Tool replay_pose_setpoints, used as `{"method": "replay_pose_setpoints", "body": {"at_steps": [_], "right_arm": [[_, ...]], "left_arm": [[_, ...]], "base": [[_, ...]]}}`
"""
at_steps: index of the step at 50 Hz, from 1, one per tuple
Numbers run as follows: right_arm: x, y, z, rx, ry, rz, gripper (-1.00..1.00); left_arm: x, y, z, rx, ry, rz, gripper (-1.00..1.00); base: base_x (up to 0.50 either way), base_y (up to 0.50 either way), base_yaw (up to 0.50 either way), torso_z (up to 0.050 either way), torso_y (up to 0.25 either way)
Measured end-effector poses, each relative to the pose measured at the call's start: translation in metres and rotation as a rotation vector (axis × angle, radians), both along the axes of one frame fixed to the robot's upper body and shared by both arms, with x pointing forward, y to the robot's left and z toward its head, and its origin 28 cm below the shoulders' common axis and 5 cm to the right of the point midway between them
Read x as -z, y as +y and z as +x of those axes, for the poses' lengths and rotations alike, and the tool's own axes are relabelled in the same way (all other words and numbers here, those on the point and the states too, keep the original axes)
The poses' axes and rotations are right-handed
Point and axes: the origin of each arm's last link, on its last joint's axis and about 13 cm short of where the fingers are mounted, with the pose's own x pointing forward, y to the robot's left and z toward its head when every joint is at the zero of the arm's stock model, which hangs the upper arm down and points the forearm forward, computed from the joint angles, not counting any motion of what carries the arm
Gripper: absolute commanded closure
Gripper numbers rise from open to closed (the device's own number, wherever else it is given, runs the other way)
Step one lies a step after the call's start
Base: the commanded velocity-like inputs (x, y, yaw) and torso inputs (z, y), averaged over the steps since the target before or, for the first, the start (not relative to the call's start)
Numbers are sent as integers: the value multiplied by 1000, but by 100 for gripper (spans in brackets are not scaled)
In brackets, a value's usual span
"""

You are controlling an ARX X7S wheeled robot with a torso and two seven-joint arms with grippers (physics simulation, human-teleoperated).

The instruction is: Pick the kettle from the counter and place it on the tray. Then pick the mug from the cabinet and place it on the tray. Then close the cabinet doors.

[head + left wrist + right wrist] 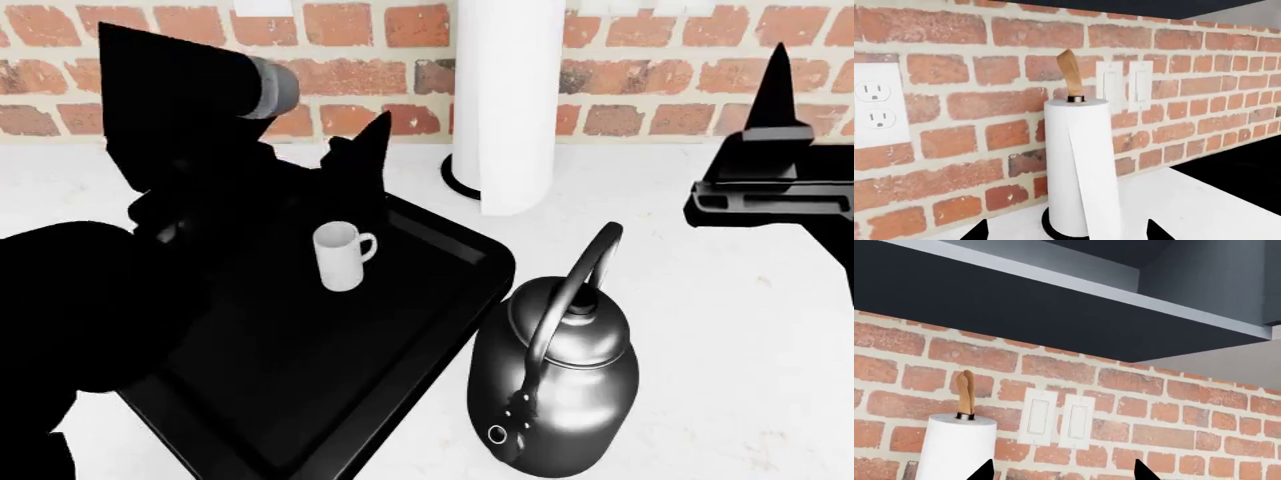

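The white mug (342, 256) stands upright on the black tray (334, 400). The silver kettle (561, 375) sits on the white counter (747, 330), just off the tray's right edge, with its arched handle up. My left gripper (1066, 232) is open and empty, hovering over the tray's far end and facing the paper-towel roll (1077, 165). At the right, well above the counter, my right gripper (1064, 471) is open and empty, aimed at the brick wall. The cabinet's dark underside (1054, 300) shows overhead; I cannot tell how its doors stand.
The paper-towel roll (507, 100) stands on its black base against the brick wall (641, 70), just behind the tray. Light switches (1057, 417) and an outlet (875, 107) are on the wall. A black stovetop (1247, 170) lies beside the counter.
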Motion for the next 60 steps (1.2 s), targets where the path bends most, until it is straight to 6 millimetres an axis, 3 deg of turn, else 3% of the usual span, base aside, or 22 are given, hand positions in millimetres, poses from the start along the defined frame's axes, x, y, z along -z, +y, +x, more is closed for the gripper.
{"method": "replay_pose_setpoints", "body": {"at_steps": [19,30,46,60], "right_arm": [[3,-3,-2,11,7,6,-100],[4,-3,-3,12,7,5,-100],[5,-3,-3,12,9,5,-100],[6,-3,-3,13,10,5,-100]], "left_arm": [[21,-4,-90,219,-18,75,-100],[27,-9,-125,323,-12,135,-100],[30,-15,-138,397,-22,194,-100],[29,-28,-123,417,-12,222,-100]], "base": [[0,0,0,0,0],[0,0,0,0,0],[0,0,0,0,0],[0,0,0,0,0]]}}
